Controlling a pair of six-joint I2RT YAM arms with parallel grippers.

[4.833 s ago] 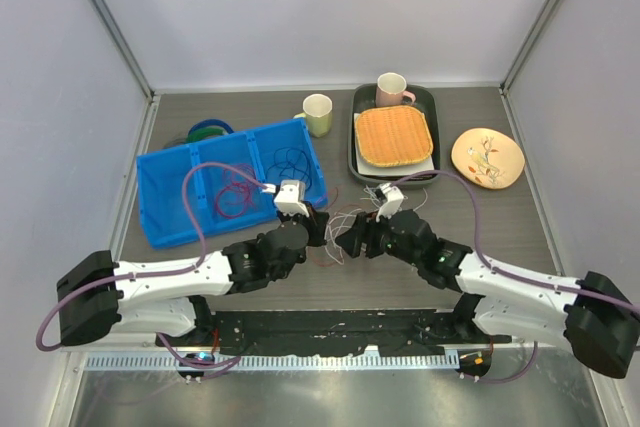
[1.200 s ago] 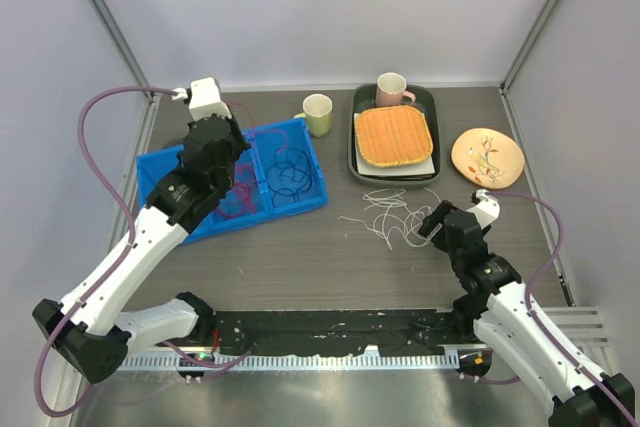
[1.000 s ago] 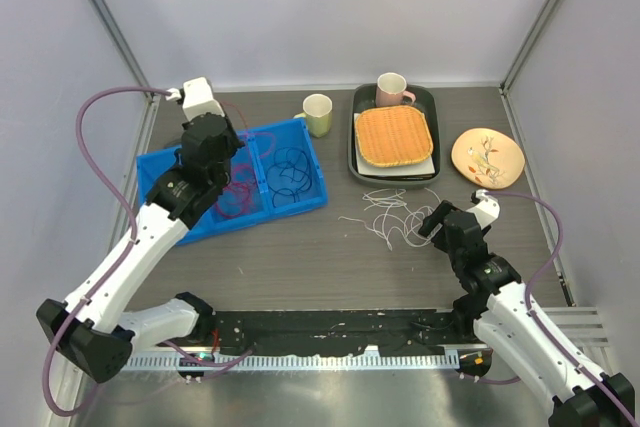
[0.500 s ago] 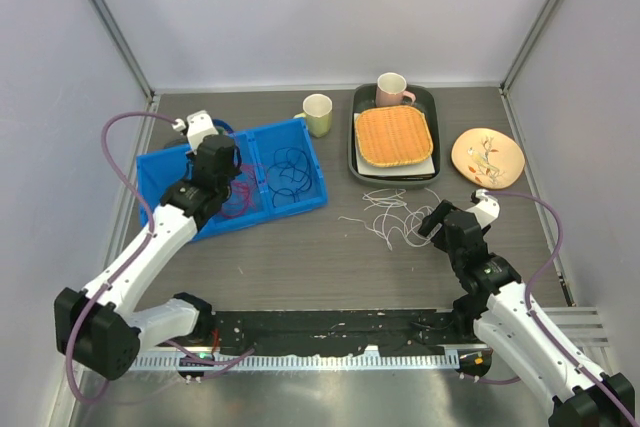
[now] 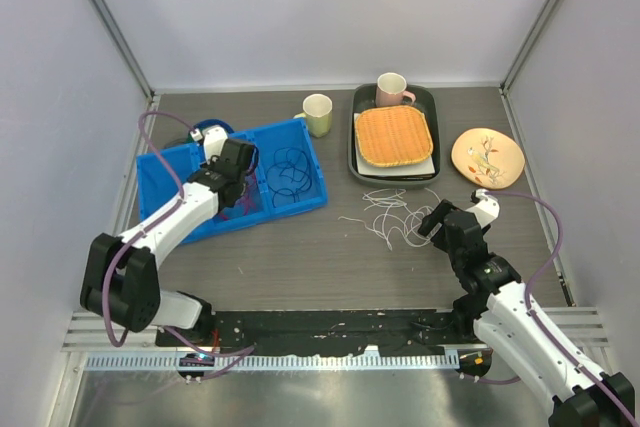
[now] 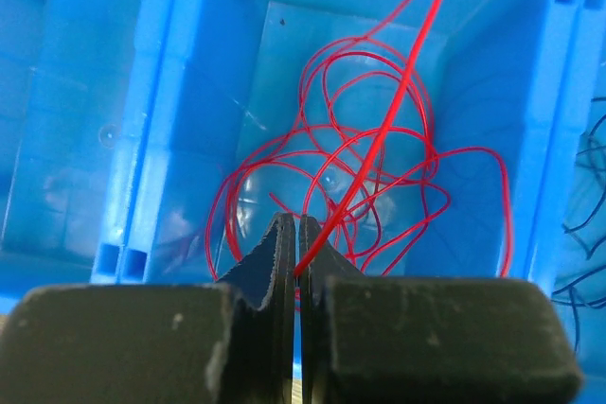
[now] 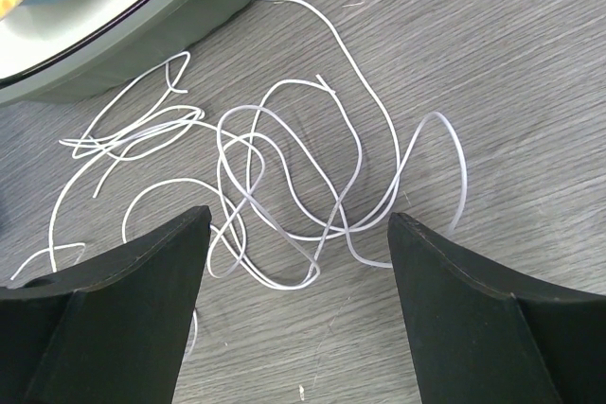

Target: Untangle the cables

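Observation:
The red cable (image 6: 379, 139) lies in tangled loops in the middle compartment of the blue bin (image 5: 165, 175), whose wall also shows in the left wrist view (image 6: 123, 139). My left gripper (image 5: 238, 169) hangs low over that compartment and is shut on one strand of the red cable (image 6: 297, 226). The dark blue cable (image 5: 290, 167) is coiled in the bin's right compartment. The white cable (image 5: 385, 209) is spread in loose loops on the table, and in the right wrist view (image 7: 284, 153) it lies just ahead of my right gripper (image 7: 296, 219). That gripper (image 5: 432, 225) is open and empty.
A grey tray (image 5: 358, 162) with an orange woven mat (image 5: 394, 135) and a pink mug (image 5: 390, 90) stands at the back. A cream mug (image 5: 317, 114) stands beside the bin, a flowered plate (image 5: 487, 157) at the right, and a green-blue coil (image 5: 205, 130) behind the bin.
My left arm has come down from high over the bin to low over the middle compartment, still holding the red cable. My right arm has not moved in the last second.

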